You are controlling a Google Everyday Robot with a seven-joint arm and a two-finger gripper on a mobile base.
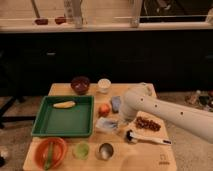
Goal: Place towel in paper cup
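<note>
The towel point(105, 124) lies on the tabletop point(150, 156), and the gripper point(120, 123) is raised over its right edge.

The towel is a thin, soft, grey-blue cloth, spread out almost flat. It is just right of the green tray point(45, 131) and below the orange fruit point(104, 109). The paper cup point(104, 85) is small and white. It stands at the back of the tabletop beside the dark bowl point(80, 84), well apart from the towel. The white arm point(170, 116) comes in from the right and bends down toward the towel. The fingers are pressed tight together; I cannot tell if they pinch the cloth. A blue-grey block point(116, 103) lies near the fruit.
</note>
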